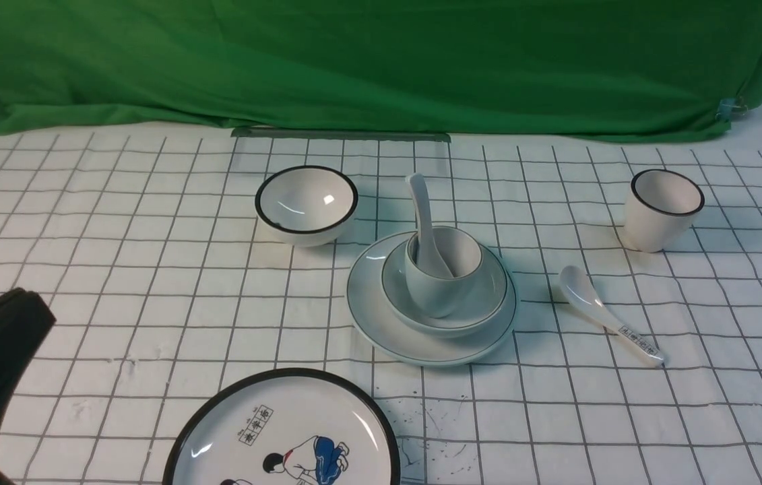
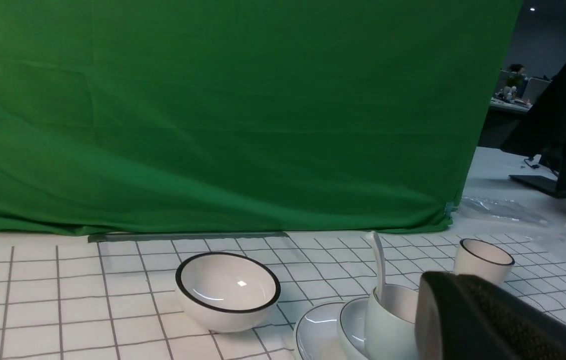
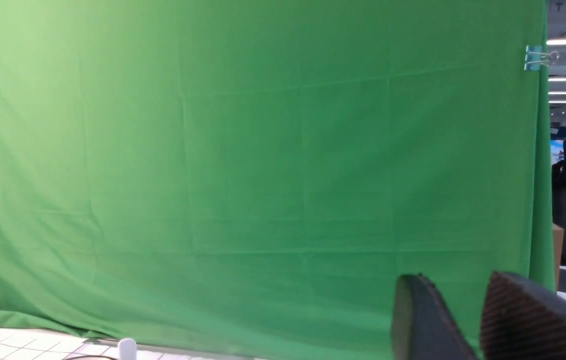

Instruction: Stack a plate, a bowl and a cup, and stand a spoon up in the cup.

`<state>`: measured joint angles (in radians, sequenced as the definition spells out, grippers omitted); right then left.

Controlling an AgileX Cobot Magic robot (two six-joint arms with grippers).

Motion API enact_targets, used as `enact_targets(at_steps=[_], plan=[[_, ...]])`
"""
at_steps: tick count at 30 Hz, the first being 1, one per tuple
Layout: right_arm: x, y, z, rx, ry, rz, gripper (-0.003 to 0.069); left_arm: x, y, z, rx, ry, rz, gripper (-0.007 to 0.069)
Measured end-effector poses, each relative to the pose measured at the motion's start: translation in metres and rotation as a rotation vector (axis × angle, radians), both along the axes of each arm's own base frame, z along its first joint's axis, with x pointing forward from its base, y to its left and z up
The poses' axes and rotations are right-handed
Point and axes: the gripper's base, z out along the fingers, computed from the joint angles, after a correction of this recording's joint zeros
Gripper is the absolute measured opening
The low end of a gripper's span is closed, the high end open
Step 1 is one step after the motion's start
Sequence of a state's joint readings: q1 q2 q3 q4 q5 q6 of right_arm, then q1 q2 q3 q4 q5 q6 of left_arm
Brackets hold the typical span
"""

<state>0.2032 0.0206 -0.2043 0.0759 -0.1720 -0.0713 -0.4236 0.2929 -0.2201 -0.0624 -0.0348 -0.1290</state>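
The plate [image 1: 370,316] lies mid-table on the gridded cloth. The bowl [image 1: 488,296] sits in it and the cup [image 1: 438,293] stands in the bowl. The plain white spoon [image 1: 421,202] stands in the cup, handle up and leaning to the far left. My left gripper [image 1: 23,303] is at the near left, well away from the stack, jaws together and empty. In the left wrist view the left gripper [image 2: 433,285] partly covers the cup [image 2: 383,325] and the spoon [image 2: 378,260] shows. My right gripper [image 3: 455,280] shows only in its wrist view, raised, with a gap between its fingers and nothing in it.
A black-rimmed bowl [image 1: 306,202] stands behind the stack to the left. A black-rimmed cup [image 1: 663,209] stands at the far right. A spoon with printed characters [image 1: 606,313] lies right of the stack. A cartoon plate [image 1: 283,431] is at the near edge. Green cloth [image 1: 381,60] closes the back.
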Motion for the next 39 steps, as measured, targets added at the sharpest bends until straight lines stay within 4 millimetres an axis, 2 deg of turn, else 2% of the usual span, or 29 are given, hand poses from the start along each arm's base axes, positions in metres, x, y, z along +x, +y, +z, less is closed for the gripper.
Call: enact_targets(at_steps=[8, 15, 18, 22, 24, 28, 34, 39], plan=[[0.0, 0.0, 0.0, 0.0, 0.0, 0.0, 0.0235, 0.0, 0.0, -0.004, 0.014, 0.025, -0.001, 0.0004], [0.0, 0.0, 0.0, 0.0, 0.0, 0.0, 0.0235, -0.001, 0.0, -0.005, 0.093, -0.002, 0.001, 0.0004], [0.0, 0.0, 0.0, 0.0, 0.0, 0.0, 0.0235, -0.005, 0.005, -0.005, 0.146, -0.022, 0.043, 0.0004], [0.0, 0.0, 0.0, 0.0, 0.0, 0.0, 0.0235, -0.013, 0.018, -0.01, 0.152, -0.05, 0.186, 0.0004], [0.0, 0.0, 0.0, 0.0, 0.0, 0.0, 0.0235, -0.017, 0.028, -0.026, 0.159, -0.044, 0.329, 0.0004], [0.0, 0.0, 0.0, 0.0, 0.0, 0.0, 0.0237, -0.019, 0.033, -0.06, 0.167, 0.009, 0.414, 0.0004], [0.0, 0.0, 0.0, 0.001, 0.0, 0.0, 0.0237, -0.019, 0.032, -0.077, 0.189, 0.113, 0.399, 0.0004], [0.0, 0.0, 0.0, 0.001, 0.0, 0.0, 0.0237, -0.019, 0.032, -0.08, 0.198, 0.146, 0.393, 0.0004]])
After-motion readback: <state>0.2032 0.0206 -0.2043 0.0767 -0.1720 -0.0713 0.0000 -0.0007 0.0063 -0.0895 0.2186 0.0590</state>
